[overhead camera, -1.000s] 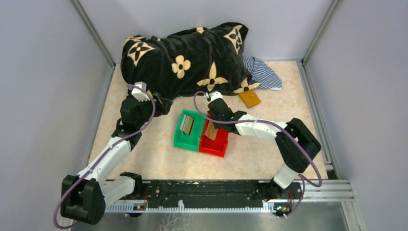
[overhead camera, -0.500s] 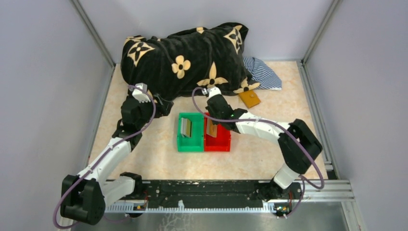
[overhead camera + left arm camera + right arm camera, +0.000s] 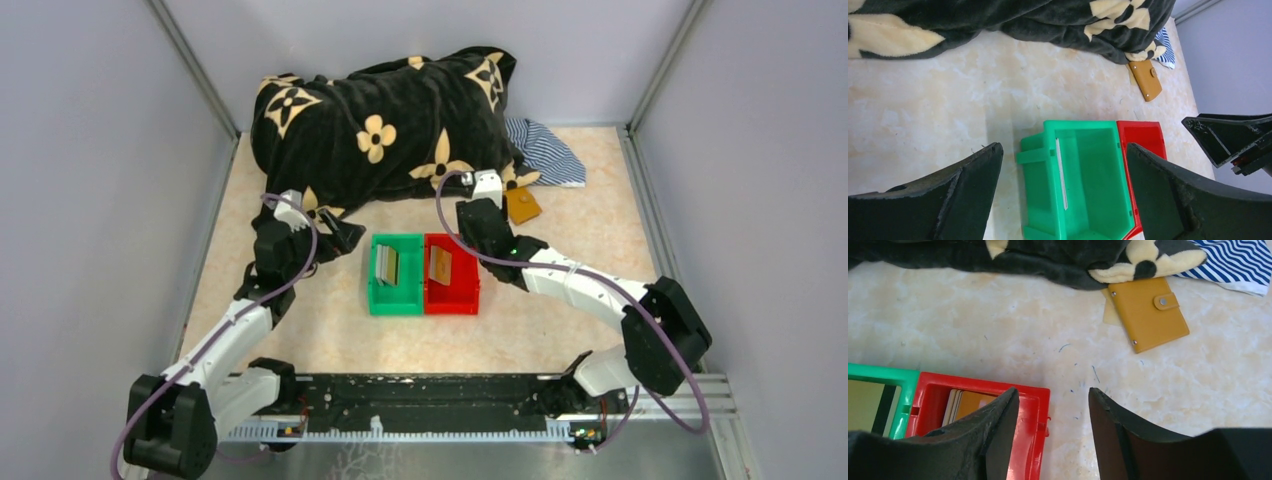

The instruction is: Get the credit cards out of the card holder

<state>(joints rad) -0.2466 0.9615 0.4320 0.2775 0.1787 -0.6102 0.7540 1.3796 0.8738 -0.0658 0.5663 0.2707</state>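
Observation:
The card holder [image 3: 523,206], a tan leather wallet with its strap snapped shut, lies by the blanket's edge; it also shows as the card holder [image 3: 1150,312] and the card holder [image 3: 1145,80]. Tan credit cards [image 3: 440,265] lean inside the red bin [image 3: 452,298], seen as credit cards [image 3: 968,402] in the right wrist view. More cards [image 3: 386,265] stand in the green bin [image 3: 397,303], one showing edge-on as a card [image 3: 1062,175]. My right gripper [image 3: 1054,390] hangs open and empty over the red bin's far right corner [image 3: 482,238]. My left gripper [image 3: 1063,147] is open and empty, left of the green bin [image 3: 338,234].
A black blanket with tan flowers [image 3: 385,125] is heaped across the back. A blue-striped cloth [image 3: 548,150] lies behind the holder. Grey walls close in left, right and back. The marble tabletop [image 3: 560,225] shows bare around the bins.
My right gripper opened, left a tan card in the red bin and drew back toward the holder. The bins went from skewed to square. My left gripper opened wider.

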